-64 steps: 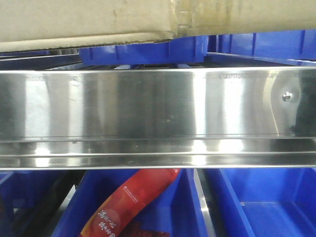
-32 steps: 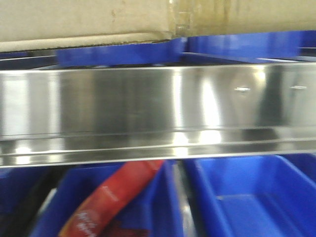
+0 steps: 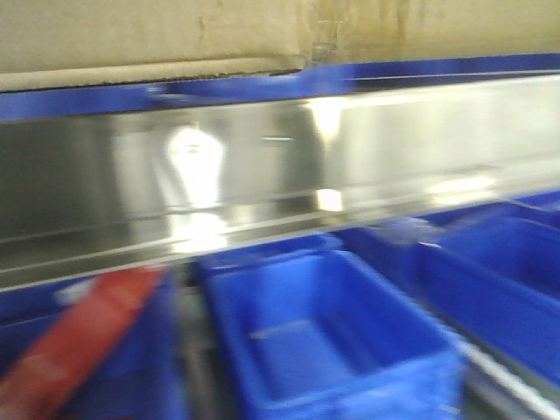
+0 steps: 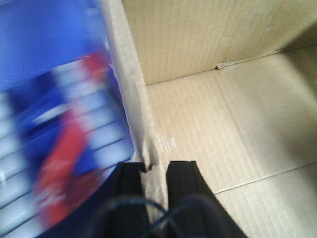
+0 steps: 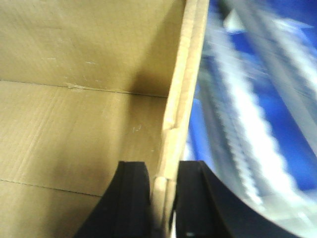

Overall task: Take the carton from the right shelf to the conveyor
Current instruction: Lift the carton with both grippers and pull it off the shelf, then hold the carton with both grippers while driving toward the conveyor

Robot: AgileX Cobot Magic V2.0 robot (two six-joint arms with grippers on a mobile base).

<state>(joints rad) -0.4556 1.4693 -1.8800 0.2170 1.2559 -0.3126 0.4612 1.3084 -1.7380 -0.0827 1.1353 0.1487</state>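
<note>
Swinging off: the right shelf (image 3: 394,149) has slid left and tilted across the front view since a second ago, while the carton (image 3: 175,35) holds its place along the top edge.

Both pincers are locked on. The left gripper (image 4: 157,171) is pinched narrow on one side wall of the box, and the right gripper (image 5: 163,181) on the opposite wall. The carton rides high, above the shelf front and the blue bins (image 3: 324,341), so the pick looks done and the carry under way, with the set-down all to come. No sign of the conveyor in any view. Motion blur smears the shelf, the bins and the red packet (image 3: 79,350), whose print is unreadable. Most of the box is cut off up top, and I can't tell whether its underside is free.
</note>
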